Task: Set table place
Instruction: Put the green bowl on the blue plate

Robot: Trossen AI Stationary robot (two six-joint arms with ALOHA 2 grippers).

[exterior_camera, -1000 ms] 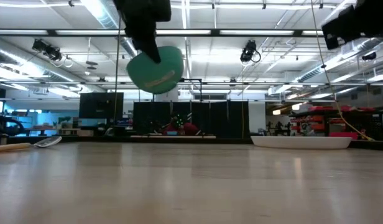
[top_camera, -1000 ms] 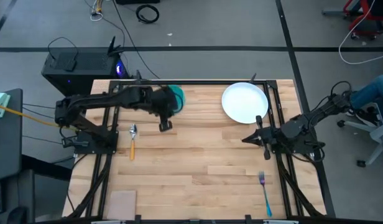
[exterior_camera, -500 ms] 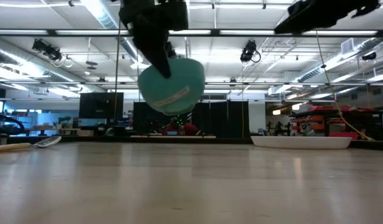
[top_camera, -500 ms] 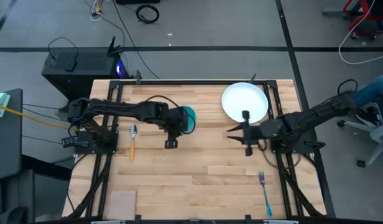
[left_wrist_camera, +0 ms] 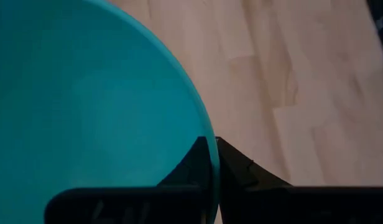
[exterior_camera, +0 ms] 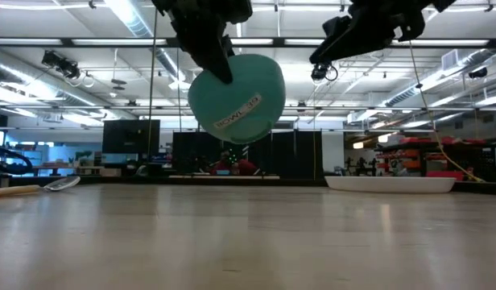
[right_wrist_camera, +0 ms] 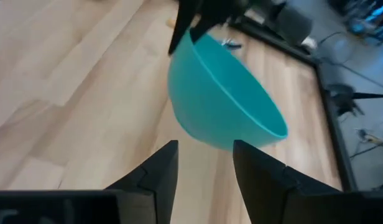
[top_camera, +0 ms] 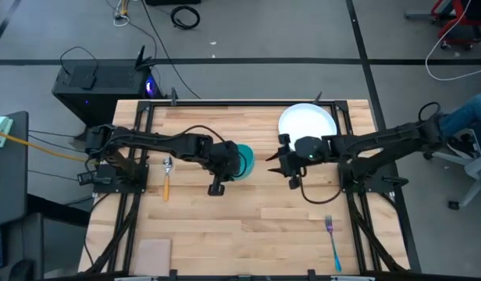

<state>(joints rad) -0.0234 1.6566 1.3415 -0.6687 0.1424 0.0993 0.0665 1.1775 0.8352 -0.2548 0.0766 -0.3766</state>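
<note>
The left gripper (top_camera: pixel 229 162) is pinching the empty teal bowl's (top_camera: pixel 242 162) rim, holding it above the table (top_camera: pixel 248 226); the right gripper (top_camera: pixel 281 162), fingers parted, is facing it.

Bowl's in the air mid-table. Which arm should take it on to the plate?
Probably right. The left gripper holds the bowl by its rim, but the plate lies on the right arm's side, and the open right gripper already faces the bowl, ready for a handover.
</note>
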